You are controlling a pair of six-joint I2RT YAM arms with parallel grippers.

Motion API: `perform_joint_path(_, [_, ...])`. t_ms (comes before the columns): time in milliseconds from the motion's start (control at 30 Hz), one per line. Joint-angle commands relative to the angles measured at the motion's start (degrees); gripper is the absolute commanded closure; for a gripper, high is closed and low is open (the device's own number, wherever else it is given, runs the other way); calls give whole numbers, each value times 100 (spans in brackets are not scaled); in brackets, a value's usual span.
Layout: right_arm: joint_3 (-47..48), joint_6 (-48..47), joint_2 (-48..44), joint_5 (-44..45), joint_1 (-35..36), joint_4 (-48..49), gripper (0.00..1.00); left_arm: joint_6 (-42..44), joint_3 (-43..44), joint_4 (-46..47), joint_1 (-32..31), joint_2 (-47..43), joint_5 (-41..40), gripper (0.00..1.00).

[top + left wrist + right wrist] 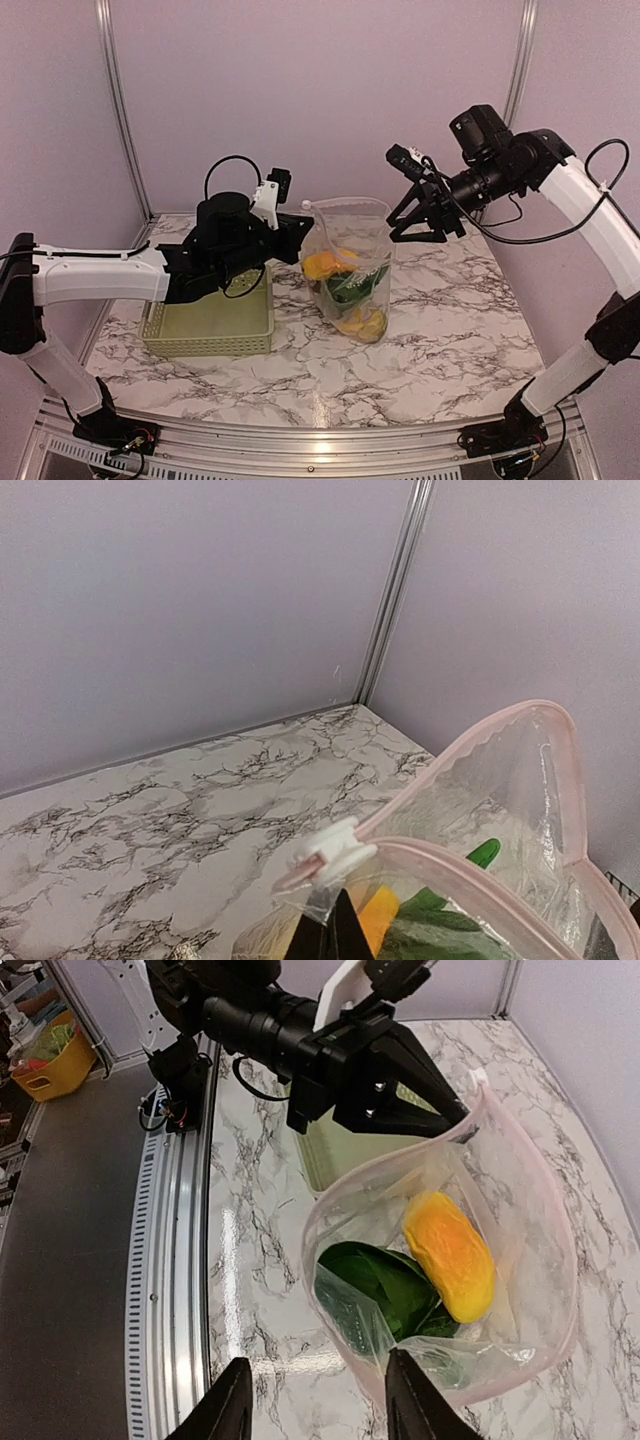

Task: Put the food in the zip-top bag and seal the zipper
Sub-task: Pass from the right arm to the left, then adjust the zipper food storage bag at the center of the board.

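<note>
The clear zip-top bag (352, 262) stands upright mid-table with its mouth open. Inside are an orange piece (322, 265), dark green food (352, 287) and a yellow fruit (362, 322). My left gripper (303, 228) is shut on the bag's top left corner, just below the white slider (335, 850) of the pink-edged zipper (500, 745). Its fingers (335, 935) pinch the plastic. My right gripper (418, 228) is open and empty beside the bag's right rim. In the right wrist view the gripper (320, 1405) hovers at the bag's near rim, beside the mouth.
A pale green lattice basket (210, 322) sits on the marble table left of the bag, under my left arm. Pale walls and metal corner posts (118, 110) close the back and sides. The table's metal front edge (320, 440) runs along the near side.
</note>
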Motion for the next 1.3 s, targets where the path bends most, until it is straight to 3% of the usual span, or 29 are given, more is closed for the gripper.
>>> perform_joint_path(0, [-115,-18,157,380,596,102,54,-360,341,-538,-126,-97,-562,100])
perform_joint_path(133, [-74,118,450,921,1068,260,48,-508,491,-911,-164,-145,-661,100])
perform_joint_path(333, [-88,241,760,1650,1169,387,49,-396,421,-1052,-199,-296,-792,100])
perform_joint_path(467, [-317,169,609,1991,1176,443,65,-219,419,-1235,-201,-404,-907,100])
perform_joint_path(567, [-502,68,420,2313,1160,493,97,-111,403,-1322,-201,-475,-975,100])
perform_joint_path(600, [-528,20,349,2423,1142,515,100,-76,395,-1341,-201,-493,-971,100])
perform_joint_path(833, [-231,-535,52,2164,614,253,100,328,130,-1157,-192,-781,-708,100])
perform_joint_path(1133, [-295,-947,174,2069,528,-99,100,1214,-778,78,-197,-1332,679,99])
perform_joint_path(1267, [-29,-708,384,1891,570,5,68,1010,-705,79,-201,-1151,831,100])
